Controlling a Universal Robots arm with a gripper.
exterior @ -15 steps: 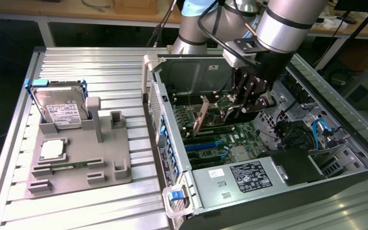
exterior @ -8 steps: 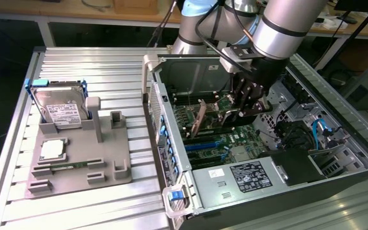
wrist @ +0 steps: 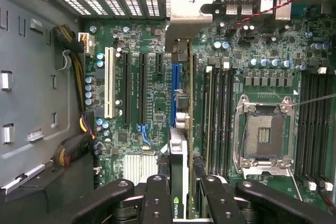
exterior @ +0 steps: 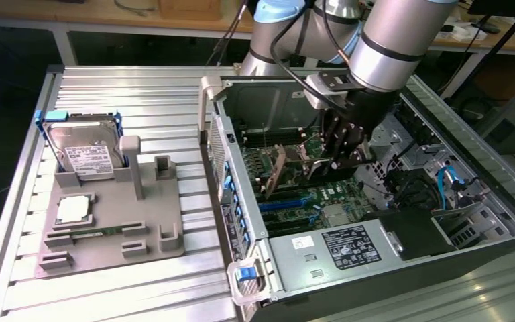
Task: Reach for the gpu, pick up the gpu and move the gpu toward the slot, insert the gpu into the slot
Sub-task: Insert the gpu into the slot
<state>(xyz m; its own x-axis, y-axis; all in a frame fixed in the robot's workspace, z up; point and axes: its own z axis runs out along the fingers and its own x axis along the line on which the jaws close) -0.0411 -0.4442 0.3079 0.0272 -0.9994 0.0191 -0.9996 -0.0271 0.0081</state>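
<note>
On the table [exterior: 132,84], at the exterior view's left, we see a hard drive [exterior: 86,153] on a grey holder [exterior: 115,231]. Rightward, inside the open case [exterior: 365,245], our tool [exterior: 334,161] grips the gpu [exterior: 275,171], held edge-down along the blue slot [wrist: 173,90].

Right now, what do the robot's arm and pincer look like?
The arm is a thick silvery tube with a black band and pale blue joint caps; black cables run along it. The pincer is black, its fingers flat links dotted with small round holes.
</note>
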